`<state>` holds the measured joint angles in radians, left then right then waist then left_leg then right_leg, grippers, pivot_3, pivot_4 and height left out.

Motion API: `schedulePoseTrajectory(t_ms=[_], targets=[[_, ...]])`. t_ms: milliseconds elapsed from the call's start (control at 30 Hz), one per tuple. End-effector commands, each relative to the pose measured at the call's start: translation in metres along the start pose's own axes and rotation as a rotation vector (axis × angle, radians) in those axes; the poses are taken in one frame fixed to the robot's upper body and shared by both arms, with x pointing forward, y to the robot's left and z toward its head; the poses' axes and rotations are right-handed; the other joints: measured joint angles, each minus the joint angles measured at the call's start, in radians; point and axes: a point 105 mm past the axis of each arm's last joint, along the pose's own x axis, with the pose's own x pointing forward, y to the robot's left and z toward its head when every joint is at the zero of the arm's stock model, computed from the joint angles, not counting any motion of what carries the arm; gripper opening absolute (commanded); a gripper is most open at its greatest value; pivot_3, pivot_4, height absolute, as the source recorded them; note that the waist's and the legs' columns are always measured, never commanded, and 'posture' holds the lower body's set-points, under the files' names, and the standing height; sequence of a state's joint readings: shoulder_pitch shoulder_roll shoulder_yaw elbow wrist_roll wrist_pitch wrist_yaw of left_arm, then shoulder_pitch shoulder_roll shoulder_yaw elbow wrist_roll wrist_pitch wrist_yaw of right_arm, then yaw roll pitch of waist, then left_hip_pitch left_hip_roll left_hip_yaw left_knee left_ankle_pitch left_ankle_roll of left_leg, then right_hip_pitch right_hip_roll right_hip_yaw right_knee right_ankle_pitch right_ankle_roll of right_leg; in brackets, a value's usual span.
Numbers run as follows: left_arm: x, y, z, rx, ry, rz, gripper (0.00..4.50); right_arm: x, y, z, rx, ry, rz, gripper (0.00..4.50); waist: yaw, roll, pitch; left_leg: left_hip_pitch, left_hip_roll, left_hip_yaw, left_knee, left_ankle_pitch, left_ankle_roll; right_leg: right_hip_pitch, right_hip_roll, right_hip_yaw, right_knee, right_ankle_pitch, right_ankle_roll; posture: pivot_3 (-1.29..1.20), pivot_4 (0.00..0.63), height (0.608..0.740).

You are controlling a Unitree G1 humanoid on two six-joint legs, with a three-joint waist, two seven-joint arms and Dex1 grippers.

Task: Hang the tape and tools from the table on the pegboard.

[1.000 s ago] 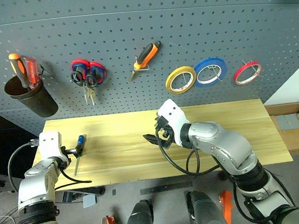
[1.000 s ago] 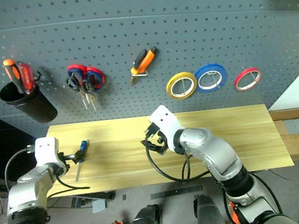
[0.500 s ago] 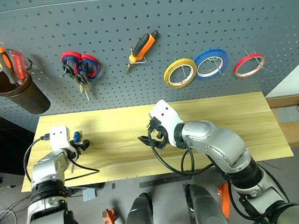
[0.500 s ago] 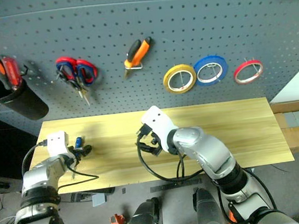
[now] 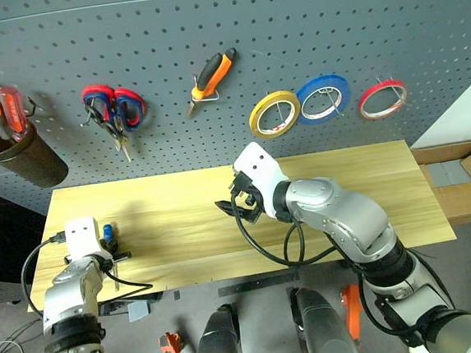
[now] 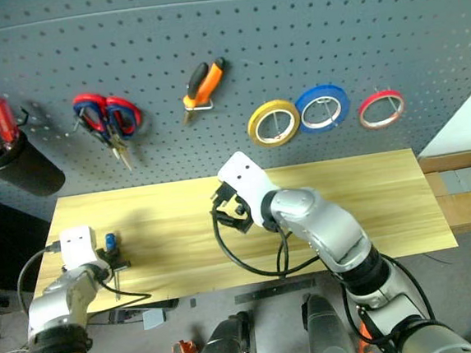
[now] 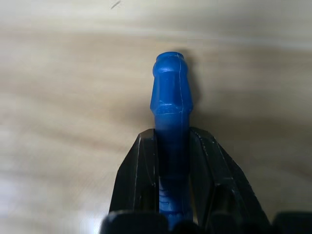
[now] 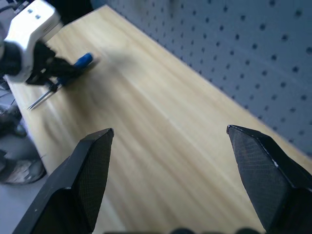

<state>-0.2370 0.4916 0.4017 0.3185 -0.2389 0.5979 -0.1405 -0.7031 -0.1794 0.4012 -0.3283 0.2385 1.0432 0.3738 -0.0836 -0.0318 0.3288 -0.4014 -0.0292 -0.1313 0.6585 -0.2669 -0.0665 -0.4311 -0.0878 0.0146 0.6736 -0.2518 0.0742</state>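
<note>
The blue-handled screwdriver (image 7: 171, 97) lies at the left end of the table (image 5: 369, 189). My left gripper (image 7: 173, 139) is shut on its handle, and the thin shaft (image 6: 117, 282) points toward the table's front edge. My right gripper (image 5: 236, 205) hovers open over the middle of the table with nothing between its fingers (image 8: 95, 161). On the pegboard (image 5: 305, 30) hang the yellow tape (image 5: 273, 114), the orange-and-black pliers (image 5: 213, 75) and a cluster of scissors (image 5: 113, 113).
A blue roll (image 5: 324, 98) and a red roll (image 5: 380, 99) hang to the right of the yellow tape. A dark cup (image 5: 15, 158) at the board's left holds orange and red screwdrivers. Cardboard boxes (image 5: 459, 182) sit past the table's right end.
My left gripper has closed on the blue screwdriver handle. The camera has tilted, shifting the whole scene. My right gripper has stayed open over the table's middle.
</note>
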Motion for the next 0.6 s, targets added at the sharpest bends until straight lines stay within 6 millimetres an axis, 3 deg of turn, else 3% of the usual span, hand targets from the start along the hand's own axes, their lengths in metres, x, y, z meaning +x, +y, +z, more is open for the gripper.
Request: schedulePoseTrajectory(t_ms=[33,267,600], targets=[[-0.028,0.004,0.046,0.032,-0.271,0.022,0.53,-0.009,-0.008,0.02,-0.033,-0.091,-0.013,3.81,0.002,-0.002,-0.001,-0.001,0.0,0.0,0.0,0.0,0.0,-0.001,0.0,0.0,-0.001,0.0,0.0,-0.07,0.32,0.74],[-0.086,0.0,0.097,0.122,-0.642,0.033,0.53,-0.035,0.001,0.043,-0.172,-0.261,0.126,3.81,0.017,-0.005,-0.004,-0.01,0.001,0.002,0.001,0.002,-0.004,-0.01,-0.002,-0.001,-0.002,0.0,0.0,-0.03,0.248,0.74],[-0.132,-0.004,0.145,0.144,-0.918,0.077,0.53,-0.054,-0.005,0.067,-0.249,-0.36,0.256,3.81,0.036,-0.014,-0.041,-0.011,-0.001,0.003,0.0,0.002,-0.005,-0.01,-0.001,-0.001,-0.003,0.001,0.0,0.04,0.17,0.74]])
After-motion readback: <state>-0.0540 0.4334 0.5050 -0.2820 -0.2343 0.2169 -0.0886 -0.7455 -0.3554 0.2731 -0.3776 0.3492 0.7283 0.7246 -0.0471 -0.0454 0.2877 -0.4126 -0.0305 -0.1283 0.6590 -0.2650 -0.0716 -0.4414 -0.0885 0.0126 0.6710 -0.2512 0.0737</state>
